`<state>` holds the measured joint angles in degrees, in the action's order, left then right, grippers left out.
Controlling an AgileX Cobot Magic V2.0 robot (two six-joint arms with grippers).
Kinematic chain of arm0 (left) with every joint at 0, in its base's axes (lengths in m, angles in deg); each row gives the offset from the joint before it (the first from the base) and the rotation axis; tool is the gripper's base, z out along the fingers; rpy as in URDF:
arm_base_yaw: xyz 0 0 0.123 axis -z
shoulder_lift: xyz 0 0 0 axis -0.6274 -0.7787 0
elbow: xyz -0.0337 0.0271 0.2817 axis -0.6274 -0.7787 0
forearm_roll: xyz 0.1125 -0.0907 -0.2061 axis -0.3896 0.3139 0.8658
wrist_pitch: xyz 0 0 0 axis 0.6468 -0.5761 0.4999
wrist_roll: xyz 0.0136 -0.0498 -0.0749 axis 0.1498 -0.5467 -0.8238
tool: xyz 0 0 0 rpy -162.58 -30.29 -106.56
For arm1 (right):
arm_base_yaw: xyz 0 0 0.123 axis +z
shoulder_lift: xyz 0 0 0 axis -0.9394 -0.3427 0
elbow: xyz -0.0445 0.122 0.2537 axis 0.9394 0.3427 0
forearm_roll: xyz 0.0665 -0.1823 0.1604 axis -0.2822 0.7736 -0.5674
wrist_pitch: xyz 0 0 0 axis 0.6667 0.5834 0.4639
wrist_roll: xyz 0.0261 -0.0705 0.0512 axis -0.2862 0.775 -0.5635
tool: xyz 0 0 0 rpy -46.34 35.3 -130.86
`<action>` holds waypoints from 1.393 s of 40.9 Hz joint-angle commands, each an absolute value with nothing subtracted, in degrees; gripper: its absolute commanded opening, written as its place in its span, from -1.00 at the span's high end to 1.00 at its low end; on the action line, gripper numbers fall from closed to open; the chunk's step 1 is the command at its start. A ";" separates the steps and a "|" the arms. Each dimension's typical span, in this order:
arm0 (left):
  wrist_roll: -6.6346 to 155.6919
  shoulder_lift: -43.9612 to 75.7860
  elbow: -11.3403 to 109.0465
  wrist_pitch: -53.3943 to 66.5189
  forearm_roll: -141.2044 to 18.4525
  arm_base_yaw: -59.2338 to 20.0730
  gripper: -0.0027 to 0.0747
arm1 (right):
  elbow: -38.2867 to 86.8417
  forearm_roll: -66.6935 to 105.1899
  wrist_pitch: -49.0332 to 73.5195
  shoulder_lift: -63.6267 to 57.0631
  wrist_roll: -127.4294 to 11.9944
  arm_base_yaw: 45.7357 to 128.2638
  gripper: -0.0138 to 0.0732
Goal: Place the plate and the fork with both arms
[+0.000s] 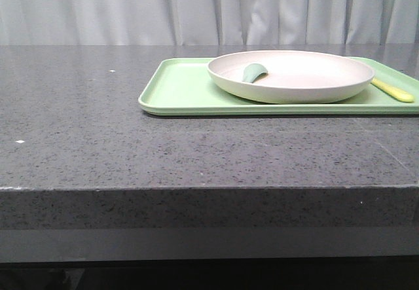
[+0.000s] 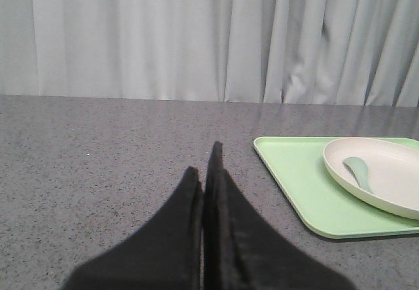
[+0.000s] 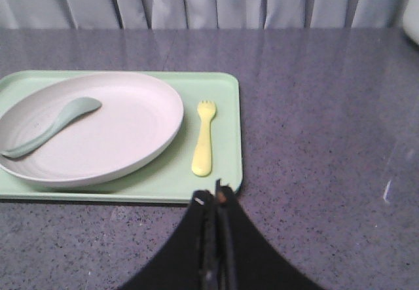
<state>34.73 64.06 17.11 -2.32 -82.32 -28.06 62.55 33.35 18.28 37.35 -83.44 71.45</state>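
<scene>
The cream-white plate [image 1: 291, 75] rests on a light-green tray [image 1: 180, 90] at the back right of the table. It also shows in the left wrist view [image 2: 383, 172] and the right wrist view [image 3: 118, 126]. The pale-yellow fork [image 3: 203, 137] lies on the tray beside the plate, its handle visible in the front view [image 1: 393, 91]. My left gripper [image 2: 204, 162] is shut and empty over bare table, left of the tray. My right gripper [image 3: 215, 195] is shut and empty just off the tray's near corner, short of the fork's handle. Neither gripper shows in the front view.
A grey-green curved piece [image 3: 49, 126] lies inside the plate. The table [image 1: 98, 146] is dark speckled stone with a front edge [image 1: 196, 188]. A pale curtain [image 1: 196, 8] hangs behind.
</scene>
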 commanded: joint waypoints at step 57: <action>34.73 63.71 17.24 2.48 -82.21 -28.25 0.98 | 63.81 33.95 12.34 45.39 -82.87 71.30 0.84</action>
<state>34.73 64.15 16.65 -2.09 -82.32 -28.06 65.50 33.35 17.28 45.91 -83.30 71.45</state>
